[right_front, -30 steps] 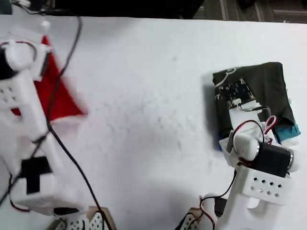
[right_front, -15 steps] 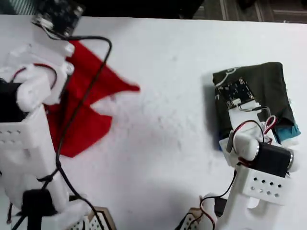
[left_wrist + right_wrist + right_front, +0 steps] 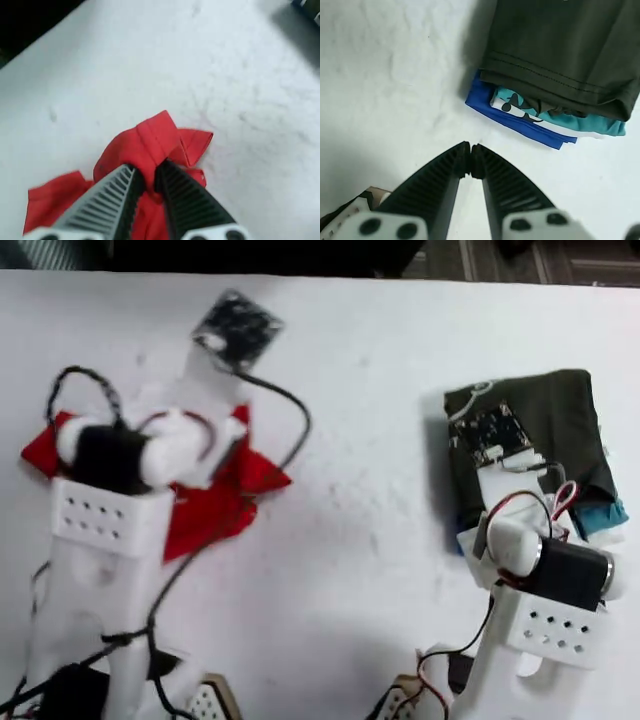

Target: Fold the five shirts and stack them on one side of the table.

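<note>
No legible text or signs anywhere.

A gripper could pass over the table (image 3: pixel 370 530) down the frame's middle. The red shirt (image 3: pixel 215 510) and left arm (image 3: pixel 105 520) block the left, the stack (image 3: pixel 550 420) and right arm (image 3: pixel 545 590) the right.

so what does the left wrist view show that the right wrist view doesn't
Left wrist view: the left gripper shut on a bunched red shirt. Right wrist view: the right gripper shut on nothing, beside a dark green shirt lying on a teal shirt and a blue shirt. Both: the white table.
</note>
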`<state>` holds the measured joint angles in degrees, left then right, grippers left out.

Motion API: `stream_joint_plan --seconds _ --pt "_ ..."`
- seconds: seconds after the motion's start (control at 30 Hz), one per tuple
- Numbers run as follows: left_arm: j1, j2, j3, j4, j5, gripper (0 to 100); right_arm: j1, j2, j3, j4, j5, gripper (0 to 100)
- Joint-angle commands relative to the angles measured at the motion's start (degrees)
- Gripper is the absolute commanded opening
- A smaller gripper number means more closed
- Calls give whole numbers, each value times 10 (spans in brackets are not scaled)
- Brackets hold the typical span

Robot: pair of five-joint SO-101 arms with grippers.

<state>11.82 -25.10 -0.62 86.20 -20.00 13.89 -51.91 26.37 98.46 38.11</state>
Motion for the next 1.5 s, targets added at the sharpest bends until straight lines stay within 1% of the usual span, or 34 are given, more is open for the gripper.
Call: stream_joint_plan --seconds 0.0,0.1,0.17,0.23,0.3,0.37,0.53,0.67,0.73,0.83,0.93,1.07,1.2,1.27,1.4,1.47 --pt "70 -17 -3 -74 26 23 6 -2 -3 -6 -1 17" --pt "127 -22 -7 -105 37 37 36 -2 -3 -7 -1 17" --pt "139 -25 -24 -104 44 93 60 -2 -3 -7 -1 17" --pt "138 -24 -46 -92 78 146 87 -2 -3 -7 2 17" --pt "122 -21 -68 -66 102 162 107 -1 4 -8 4 17" --pt "110 -21 -77 -40 99 172 117 -1 18 -8 4 17" --pt "77 -27 -81 49 79 181 118 -6 45 -8 2 17" --pt "24 -45 -91 134 43 177 116 -2 46 -8 0 17" --pt "-11 -59 -86 158 21 177 96 -2 47 -7 -1 17" --pt "-88 -90 -69 160 10 177 50 -1 47 -5 -3 17" --pt "-166 -124 -39 160 -16 177 -22 10 50 -5 -40 18" --pt "-274 -164 28 156 -65 177 -121 101 63 -8 -89 18" --pt "-381 -205 97 138 -98 177 -185 218 24 -56 -158 21" --pt "-429 -225 128 133 -105 177 -207 273 -15 -63 -177 63" --pt "-504 -261 179 135 -105 177 -243 374 -88 -65 -225 230" --pt "-537 -274 200 132 -105 177 -254 423 -126 -65 -231 303"
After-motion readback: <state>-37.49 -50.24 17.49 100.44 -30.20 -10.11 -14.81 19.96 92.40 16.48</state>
